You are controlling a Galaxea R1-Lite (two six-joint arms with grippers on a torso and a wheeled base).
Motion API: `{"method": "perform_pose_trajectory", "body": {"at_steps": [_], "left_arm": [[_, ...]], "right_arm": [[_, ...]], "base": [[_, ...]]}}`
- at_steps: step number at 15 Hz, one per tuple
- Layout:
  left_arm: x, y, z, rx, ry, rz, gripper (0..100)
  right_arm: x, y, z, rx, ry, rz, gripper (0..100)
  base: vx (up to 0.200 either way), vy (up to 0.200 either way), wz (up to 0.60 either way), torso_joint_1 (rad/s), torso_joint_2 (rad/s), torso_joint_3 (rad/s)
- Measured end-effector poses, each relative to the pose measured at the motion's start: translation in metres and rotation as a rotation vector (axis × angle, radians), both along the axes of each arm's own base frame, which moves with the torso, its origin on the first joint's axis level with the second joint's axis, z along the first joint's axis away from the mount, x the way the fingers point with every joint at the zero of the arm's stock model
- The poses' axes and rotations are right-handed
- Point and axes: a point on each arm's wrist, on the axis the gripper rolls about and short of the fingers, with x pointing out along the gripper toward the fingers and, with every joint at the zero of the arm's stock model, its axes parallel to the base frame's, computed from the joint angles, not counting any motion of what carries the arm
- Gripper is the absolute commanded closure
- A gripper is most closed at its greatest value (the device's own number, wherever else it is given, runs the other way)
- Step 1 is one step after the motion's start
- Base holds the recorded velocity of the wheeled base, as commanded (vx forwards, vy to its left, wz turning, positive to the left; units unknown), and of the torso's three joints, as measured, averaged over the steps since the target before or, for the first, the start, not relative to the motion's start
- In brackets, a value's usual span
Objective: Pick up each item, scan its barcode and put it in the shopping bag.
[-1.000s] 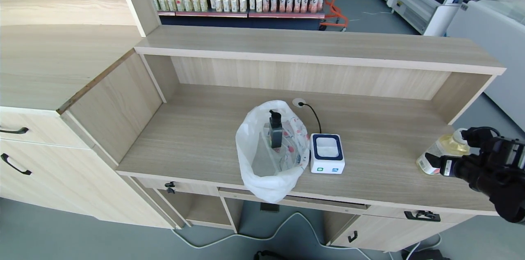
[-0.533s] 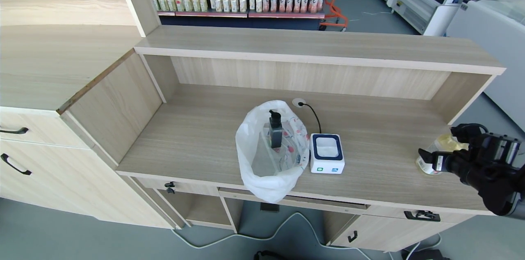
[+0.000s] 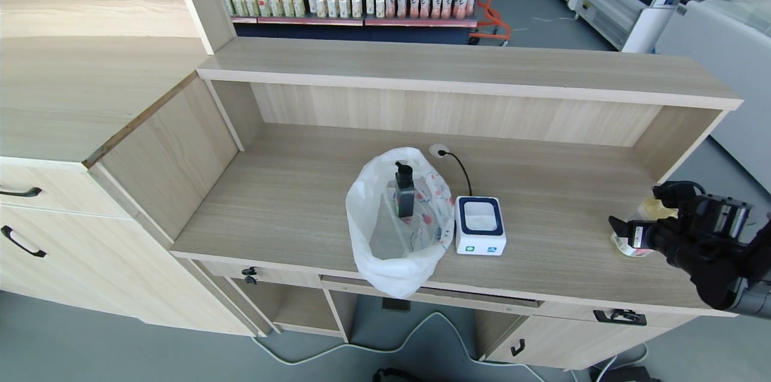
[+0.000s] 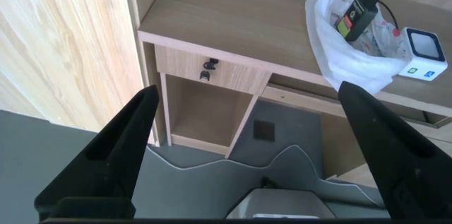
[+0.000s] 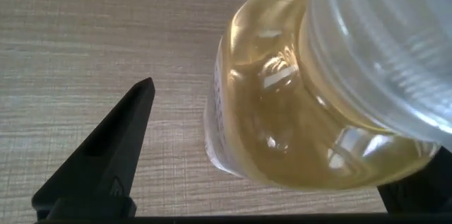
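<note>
The left gripper [image 4: 248, 91] is held raised, facing the counter's front, jaws spread wide with nothing between them; the shopping bag [image 4: 332, 33] lies well beyond its tips.

The right gripper [image 3: 639, 211] is released too, its 2 fingers straddling the bottle [image 5: 282, 132] of yellowish liquid, which stands on the counter [image 3: 572, 189]; bare wood shows between 1 finger [image 5: 113, 146] and the bottle's wall, while the opposite finger sits close against it, touching or not I cannot tell.

Off to the side of these jaws, well apart, sits the scanner [image 3: 480, 225]; just past it is the bag, mouth open, with 1 pump bottle [image 3: 405, 192] already inside.

Judged risks: the bottle sits off-centre between the jaws, so the nearer finger would likely meet it first on closing and could shove or tip it; its smooth rounded wall and sloshing liquid may let it slip or swing; the limp bag could fold under a careless drop.
</note>
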Motion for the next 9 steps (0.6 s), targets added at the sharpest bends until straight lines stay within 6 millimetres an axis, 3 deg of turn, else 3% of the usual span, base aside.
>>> {"method": "perform_pose_trajectory", "body": {"at_steps": [6,7,9], "left_arm": [[0.000,0.000,0.000,0.000,0.000,0.000,0],[0.000,0.000,0.000,0.000,0.000,0.000,0],[0.000,0.000,0.000,0.000,0.000,0.000,0]], "right_arm": [[0.011,0.001,-0.009,0.006,-0.005,0.015,0],[0.013,0.001,-0.009,0.005,-0.019,0.017,100],[0.014,0.002,-0.007,-0.003,-0.055,0.057,100]], "base": [[0.000,0.000,0.00,0.000,0.00,0.000],[0.000,0.000,0.00,0.000,0.00,0.000],[0.000,0.000,0.00,0.000,0.00,0.000]]}}
